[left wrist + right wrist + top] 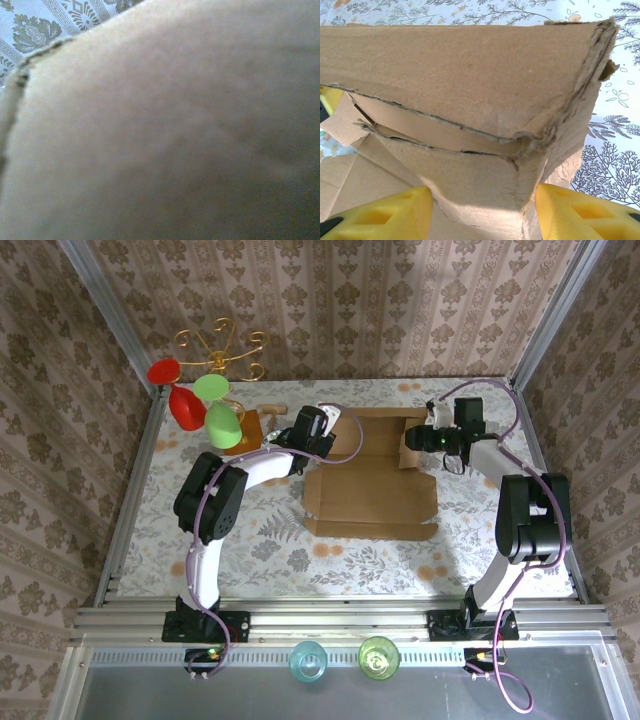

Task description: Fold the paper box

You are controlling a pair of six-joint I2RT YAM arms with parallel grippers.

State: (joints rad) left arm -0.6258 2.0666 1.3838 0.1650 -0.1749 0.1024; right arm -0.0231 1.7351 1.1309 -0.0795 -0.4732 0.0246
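Mid floral-print desk (250, 550): plain brown corrugated cardboard mailer box (370, 495), far walls raised. Right end effector (480, 212) wide, straddling right wall; left end effector (318, 432) at left wall, opening unreadable. Best: square creases, press evenly.

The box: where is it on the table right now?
In the top view the box lies mid-table, partly folded, between the left hand and the right hand at its far corners.
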